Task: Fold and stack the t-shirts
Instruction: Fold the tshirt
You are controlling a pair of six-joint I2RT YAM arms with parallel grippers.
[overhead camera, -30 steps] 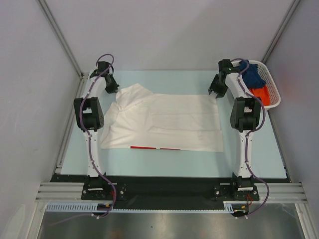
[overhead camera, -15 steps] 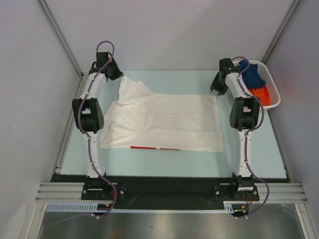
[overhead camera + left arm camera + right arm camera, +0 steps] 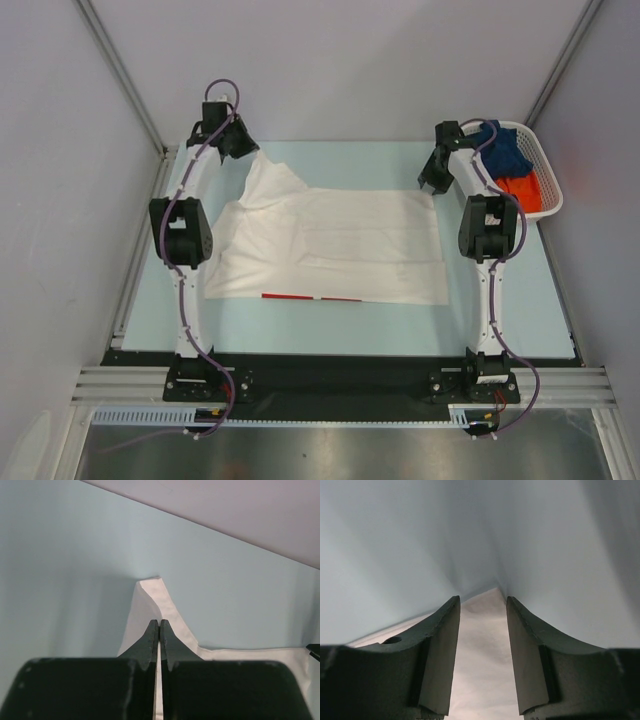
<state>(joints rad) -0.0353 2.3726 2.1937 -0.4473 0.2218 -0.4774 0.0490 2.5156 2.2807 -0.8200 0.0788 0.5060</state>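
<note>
progress: early; no fold made and no stack started, as far as the views show; white t-shirt (image 3: 330,245) lies spread mostly flat across the middle of the table (image 3: 350,160), long axis left-right; dark blue shirt (image 3: 508,150) and orange shirt (image 3: 525,190) sit bunched in the basket (image 3: 548,170) at the far right, so i'd judge at least two more to do after this one

left gripper (image 3: 243,150): far-left corner of the table, fingers pressed together with a pinch of the white cloth between them; wrist view shows a thin white line in the seam and a cloth corner poking out just past the tips; top view shows that corner pulled up off the table into a peak rising to the gripper, rest of the shirt flat

right gripper (image 3: 430,183): far-right corner of the shirt, fingers apart; wrist view shows the cloth corner lying between the two fingers, not clamped; can't tell whether the tips touch the table

read: this looks like the grab step for the far edge; left side has its corner, right side is lined up over its corner but not closed; remaining: close right, fold, then repeat for the basket shirts and stack
</note>
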